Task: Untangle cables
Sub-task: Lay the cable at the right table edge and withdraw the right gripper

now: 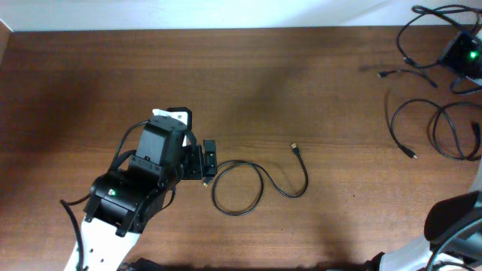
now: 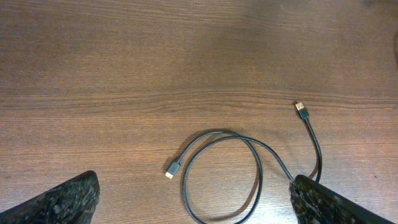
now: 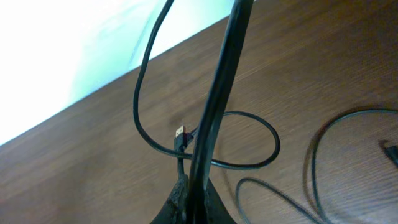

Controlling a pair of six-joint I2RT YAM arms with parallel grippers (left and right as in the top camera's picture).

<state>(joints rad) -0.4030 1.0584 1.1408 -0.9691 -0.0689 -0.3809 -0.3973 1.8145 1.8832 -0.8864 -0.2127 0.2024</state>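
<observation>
Hovered early in the untangling with left gripper (image 2: 194, 180) spread wide above 1 looped cable (image 2: 217, 134) mid-table, other cables (image 1: 392, 124) heaped far right, right gripper (image 3: 186, 205) shut; probably called next for pinching the near plug (image 2: 173, 169).

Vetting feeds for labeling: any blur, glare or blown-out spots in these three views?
Overhead: no hard glare, looped cable sharp. Left wrist: crisp wood grain, fingers dark in the bottom corners. Right wrist: top-left blown out white, near cable blurred, table soft.
</observation>
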